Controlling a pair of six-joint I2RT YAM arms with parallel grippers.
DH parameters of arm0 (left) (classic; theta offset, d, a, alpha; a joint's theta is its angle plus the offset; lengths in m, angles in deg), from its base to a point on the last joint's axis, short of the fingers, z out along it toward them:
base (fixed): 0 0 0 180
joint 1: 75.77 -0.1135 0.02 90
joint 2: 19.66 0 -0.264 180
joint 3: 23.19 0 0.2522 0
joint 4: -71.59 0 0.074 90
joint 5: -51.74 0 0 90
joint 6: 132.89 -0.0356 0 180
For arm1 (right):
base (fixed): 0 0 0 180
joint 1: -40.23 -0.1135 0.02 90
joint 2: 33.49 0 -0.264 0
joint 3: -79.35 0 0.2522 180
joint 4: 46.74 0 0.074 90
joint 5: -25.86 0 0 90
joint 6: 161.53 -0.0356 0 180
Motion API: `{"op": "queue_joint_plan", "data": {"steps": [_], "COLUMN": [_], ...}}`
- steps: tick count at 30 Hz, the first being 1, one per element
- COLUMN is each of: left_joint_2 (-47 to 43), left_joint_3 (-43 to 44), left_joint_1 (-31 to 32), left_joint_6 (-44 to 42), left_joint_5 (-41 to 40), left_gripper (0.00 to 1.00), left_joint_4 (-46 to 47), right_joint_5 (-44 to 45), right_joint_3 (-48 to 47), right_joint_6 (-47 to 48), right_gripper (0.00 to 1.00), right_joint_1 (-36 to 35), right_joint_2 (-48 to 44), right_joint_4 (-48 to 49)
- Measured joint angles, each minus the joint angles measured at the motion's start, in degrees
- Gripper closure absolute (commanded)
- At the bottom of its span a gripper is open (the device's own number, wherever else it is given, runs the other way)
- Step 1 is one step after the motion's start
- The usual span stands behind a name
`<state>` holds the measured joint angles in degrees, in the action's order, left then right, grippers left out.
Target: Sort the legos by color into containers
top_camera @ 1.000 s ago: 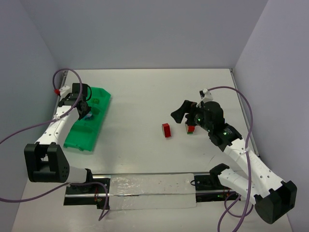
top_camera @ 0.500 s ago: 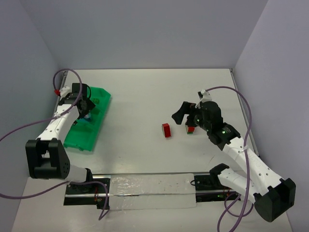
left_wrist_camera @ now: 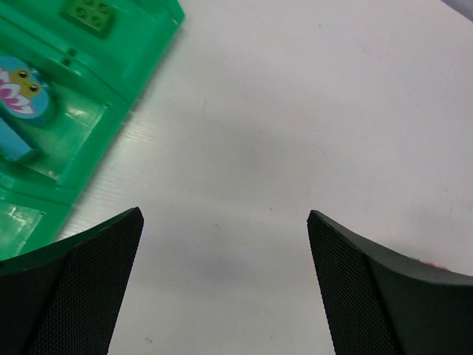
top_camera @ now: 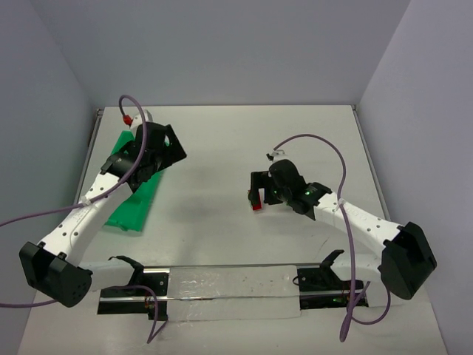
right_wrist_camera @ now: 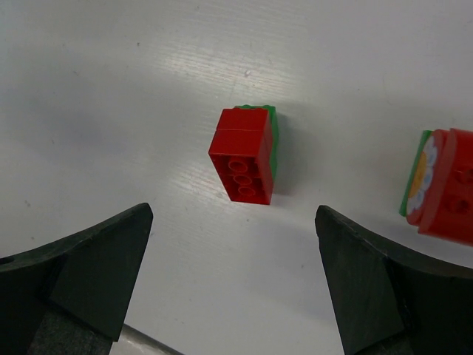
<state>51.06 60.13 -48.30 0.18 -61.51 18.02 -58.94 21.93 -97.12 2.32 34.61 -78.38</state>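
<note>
The green tray lies at the left; in the left wrist view the tray holds a green brick, a teal round piece with a frog picture and a blue brick. My left gripper is open and empty over bare table, just right of the tray. A red brick with a green piece behind it lies on the table, ahead of my open, empty right gripper. A second red and green piece sits to its right.
Grey walls close in the table at the back and on both sides. A clear plastic strip on a rail runs along the near edge between the two arm bases. Purple cables loop above both arms.
My left gripper opened and swung off the tray toward the table's middle. My right gripper moved mostly down, toward the lone red brick.
</note>
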Motion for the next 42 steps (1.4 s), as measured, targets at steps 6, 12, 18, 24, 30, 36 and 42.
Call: {"op": "queue_joint_plan", "data": {"steps": [6, 12, 18, 24, 30, 36, 42], "left_joint_2": [-0.9, -1.2, -1.2, -1.2, -1.5, -9.3, -15.9], "left_joint_3": [-1.7, -3.1, -3.3, -3.3, -3.5, -10.9, -16.2], "left_joint_1": [3.2, 3.9, 4.0, 4.1, 4.1, 4.2, 4.4], "left_joint_6": [-0.4, -0.9, -1.6, -2.8, -8.0, -11.3, -11.2], "left_joint_5": [4.6, 6.9, 7.6, 8.9, 17.5, 39.1, 56.1], "left_gripper": [0.01, 0.01, 0.01, 0.01, 0.01, 0.01, 0.01], "left_joint_4": [1.5, 1.7, 1.9, 2.0, 3.4, 13.1, 23.9], "right_joint_5": [1.1, 1.9, 2.8, 3.3, -7.7, -32.7, -51.6], "right_joint_3": [5.0, 5.9, 6.3, 6.4, 6.8, 10.9, 11.5], "right_joint_6": [0.5, 0.4, -1.6, -3.1, -3.3, -7.6, -11.7], "right_gripper": [0.05, 0.18, 0.68, 0.99, 1.00, 1.00, 0.99], "right_joint_1": [-0.6, -0.6, -0.8, -0.8, 3.1, 15.4, 17.2], "right_joint_2": [2.3, 10.0, 14.3, 11.9, -1.9, -12.6, -14.2], "right_joint_4": [10.2, 16.7, 19.5, 18.4, 18.8, 28.9, 34.4]}}
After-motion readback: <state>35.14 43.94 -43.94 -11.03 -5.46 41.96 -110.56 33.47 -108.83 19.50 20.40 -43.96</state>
